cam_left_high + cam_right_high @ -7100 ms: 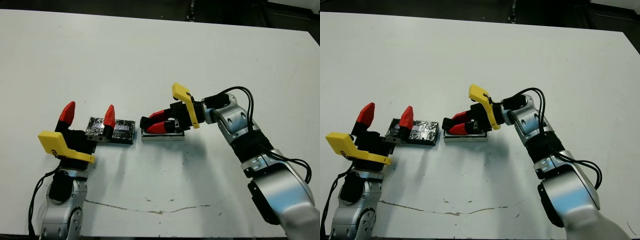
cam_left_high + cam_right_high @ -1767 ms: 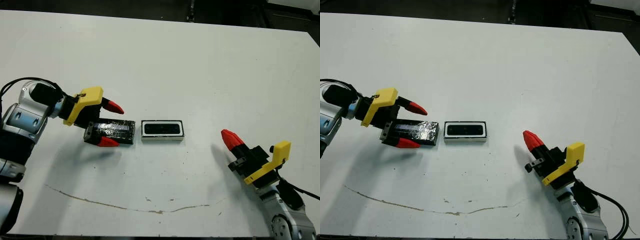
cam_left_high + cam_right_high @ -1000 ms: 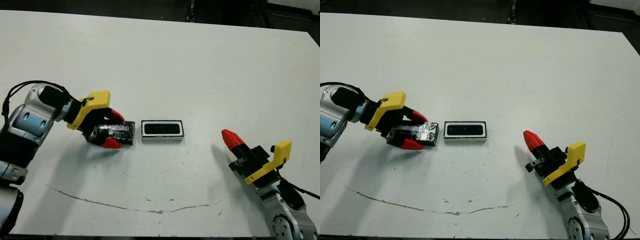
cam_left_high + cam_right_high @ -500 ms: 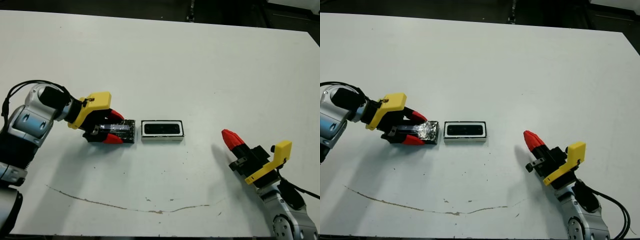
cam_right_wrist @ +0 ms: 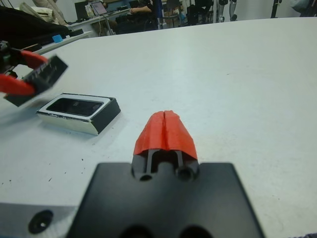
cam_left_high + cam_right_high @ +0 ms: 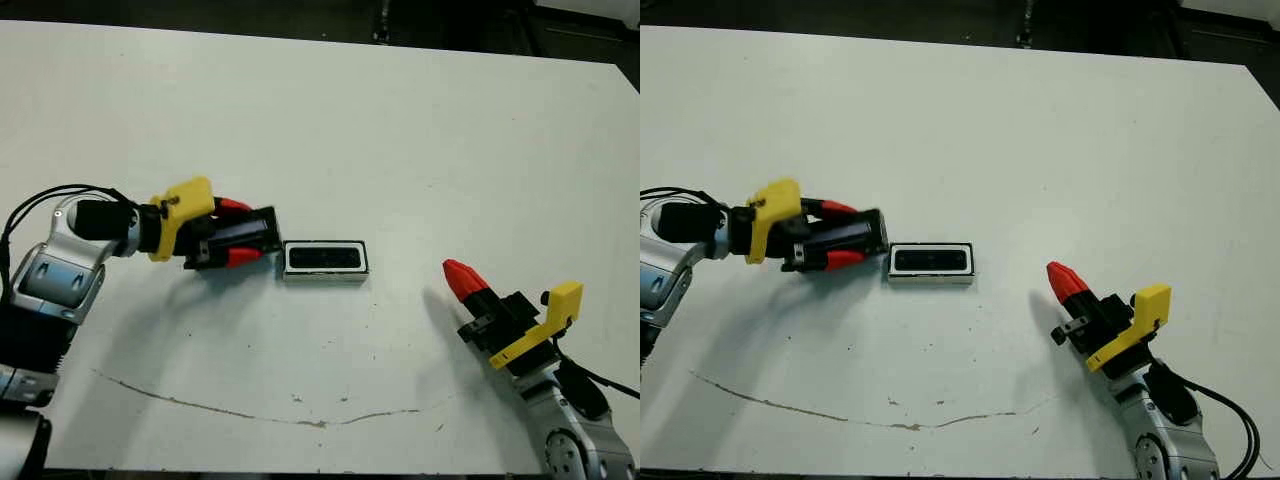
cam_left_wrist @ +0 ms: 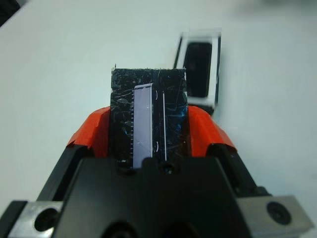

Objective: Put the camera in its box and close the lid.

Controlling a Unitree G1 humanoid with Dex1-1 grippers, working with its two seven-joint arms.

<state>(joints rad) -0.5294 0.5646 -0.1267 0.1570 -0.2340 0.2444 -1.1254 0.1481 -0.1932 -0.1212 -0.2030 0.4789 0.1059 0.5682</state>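
The left gripper [image 6: 232, 240] has closed its two red fingers on the lid [image 6: 243, 232] and has lifted it off the worktop [image 6: 400, 120]. Half a second ago the lid lay flat under the gripper; now it hangs tilted, with its far edge just beside the left end of the box [image 6: 324, 262]. In the left wrist view the lid [image 7: 147, 111] sits between the fingers [image 7: 203, 131], with the pale strip facing the wrist camera.

The camera [image 6: 323, 259] already lies inside the box, so the first half of the task looks done. What remains is to carry the lid over the box and lay it down so that it covers the rim.

The right gripper [image 6: 466, 283] rests low on the right side of the worktop, well apart from the box, its fingers pressed together and holding nothing. It does not block the way. Nothing else stands between the lid and the box. The main risk seems to be the tilt: if the lid comes down at an angle, its edge could catch on the box wall or push the light box aside.
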